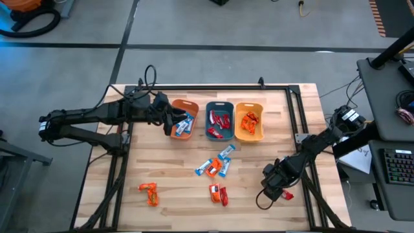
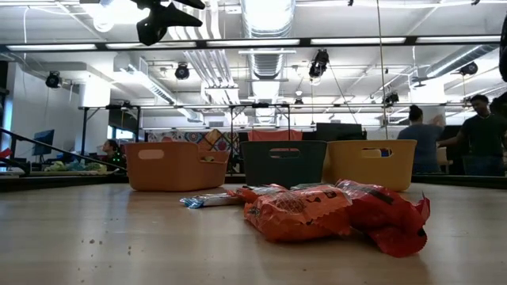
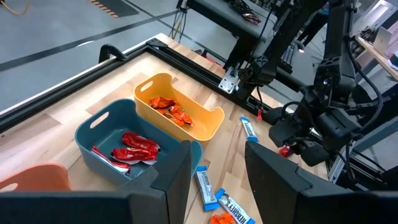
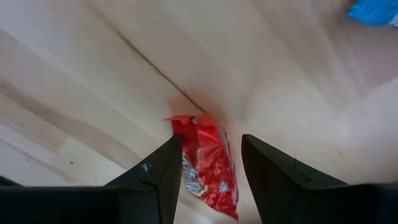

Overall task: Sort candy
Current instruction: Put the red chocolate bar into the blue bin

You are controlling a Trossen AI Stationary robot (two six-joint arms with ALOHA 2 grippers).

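Straddling a red candy [image 4: 208, 163] nr table's front-right edge, right end effector [image 4: 210, 171] open (left [image 3: 214, 180] open over orange bin [image 1: 184, 118]).

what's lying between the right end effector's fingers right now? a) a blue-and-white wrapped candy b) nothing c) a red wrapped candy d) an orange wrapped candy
c: the right wrist view shows a small red shiny-wrapped candy lying on the light wooden table between the open dark fingers of the right end effector.

"HERSHEY'S" on blue-and-white candy [image 3: 232, 208]
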